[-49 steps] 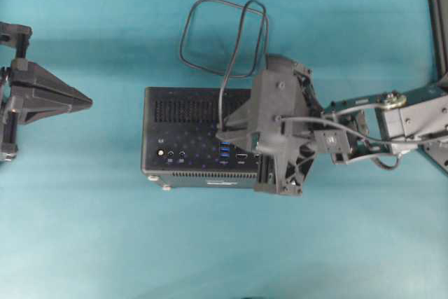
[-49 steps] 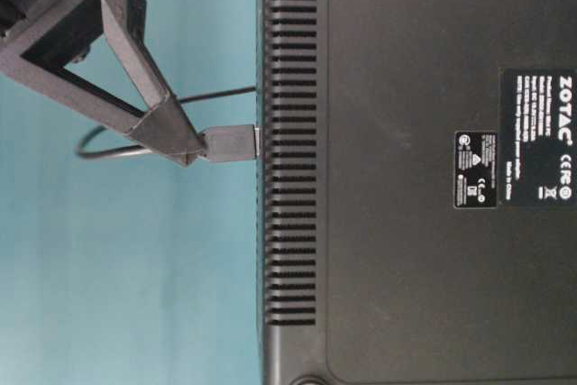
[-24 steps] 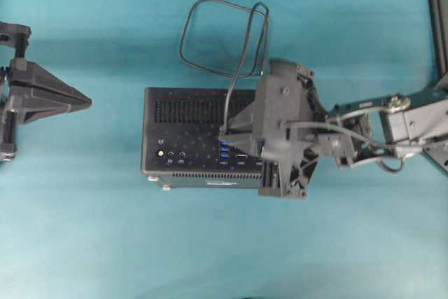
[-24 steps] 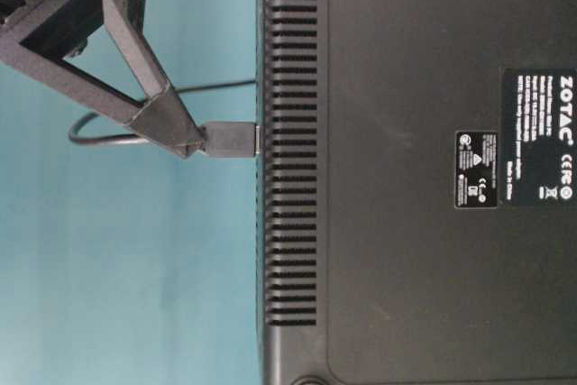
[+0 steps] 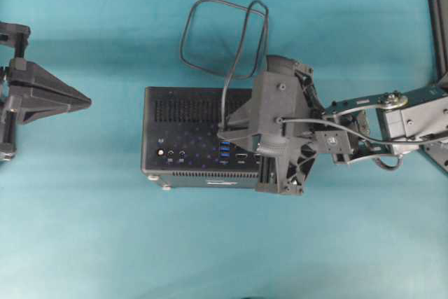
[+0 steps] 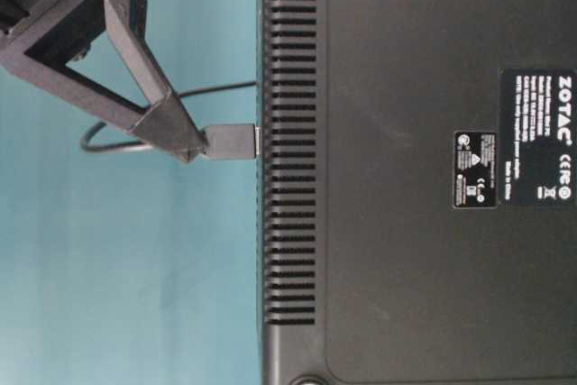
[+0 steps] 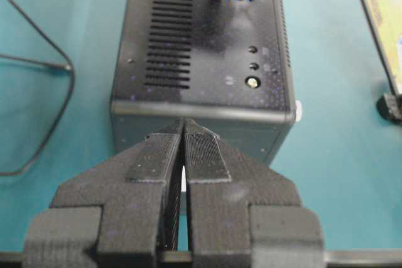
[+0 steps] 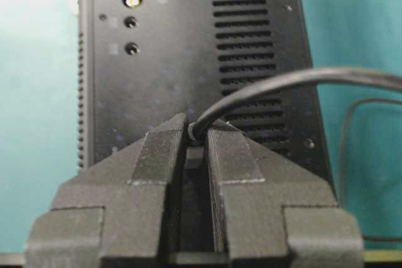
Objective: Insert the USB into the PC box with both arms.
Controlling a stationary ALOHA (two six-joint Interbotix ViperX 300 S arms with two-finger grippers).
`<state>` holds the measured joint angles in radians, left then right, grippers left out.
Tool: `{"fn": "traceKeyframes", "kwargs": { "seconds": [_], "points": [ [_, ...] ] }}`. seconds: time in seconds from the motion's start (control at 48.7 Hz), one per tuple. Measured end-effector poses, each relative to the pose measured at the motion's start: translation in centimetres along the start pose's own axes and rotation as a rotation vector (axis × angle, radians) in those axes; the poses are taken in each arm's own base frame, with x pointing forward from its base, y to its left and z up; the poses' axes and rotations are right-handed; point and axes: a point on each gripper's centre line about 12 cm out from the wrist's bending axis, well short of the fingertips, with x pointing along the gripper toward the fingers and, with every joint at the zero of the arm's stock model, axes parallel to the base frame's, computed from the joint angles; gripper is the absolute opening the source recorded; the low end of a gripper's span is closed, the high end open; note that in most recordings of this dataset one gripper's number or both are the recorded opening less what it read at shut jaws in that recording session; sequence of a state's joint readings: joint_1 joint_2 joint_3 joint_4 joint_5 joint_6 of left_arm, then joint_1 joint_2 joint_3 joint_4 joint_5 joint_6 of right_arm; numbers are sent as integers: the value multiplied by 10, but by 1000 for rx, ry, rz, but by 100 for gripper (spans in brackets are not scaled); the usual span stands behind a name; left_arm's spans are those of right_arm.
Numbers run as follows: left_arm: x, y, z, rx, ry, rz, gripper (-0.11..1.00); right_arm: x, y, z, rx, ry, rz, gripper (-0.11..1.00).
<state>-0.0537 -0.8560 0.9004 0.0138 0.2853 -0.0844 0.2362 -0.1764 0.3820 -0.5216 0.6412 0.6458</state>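
Left gripper (image 5: 89,103) kept pinched together, nothing held, parked well apart from PC box (image 5: 189,113) on its left side. PC box laid on teal cloth (image 5: 210,243). Right gripper (image 5: 220,133) clamped on USB (image 6: 230,142) plug above box's ports, cable looped beyond box's far edge.

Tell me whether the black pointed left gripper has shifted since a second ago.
No. In the overhead view the left gripper sits shut, at the same gap from the black rectangular PC box as before.
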Motion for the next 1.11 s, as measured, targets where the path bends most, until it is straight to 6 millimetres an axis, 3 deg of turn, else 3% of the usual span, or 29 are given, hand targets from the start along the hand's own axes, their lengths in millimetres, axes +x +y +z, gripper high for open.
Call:
{"fn": "traceKeyframes", "kwargs": {
  "seconds": [0.39,0.781,1.11],
  "points": [
    [-1,0,0,0,-3,0,0,-1,12,0,7,-12,49,9],
    [-2,0,1,0,-6,0,0,0,2,0,-8,-3,5,9],
    [-2,0,1,0,-6,0,0,0,7,-1,-12,-8,21,9]
  ]
}}
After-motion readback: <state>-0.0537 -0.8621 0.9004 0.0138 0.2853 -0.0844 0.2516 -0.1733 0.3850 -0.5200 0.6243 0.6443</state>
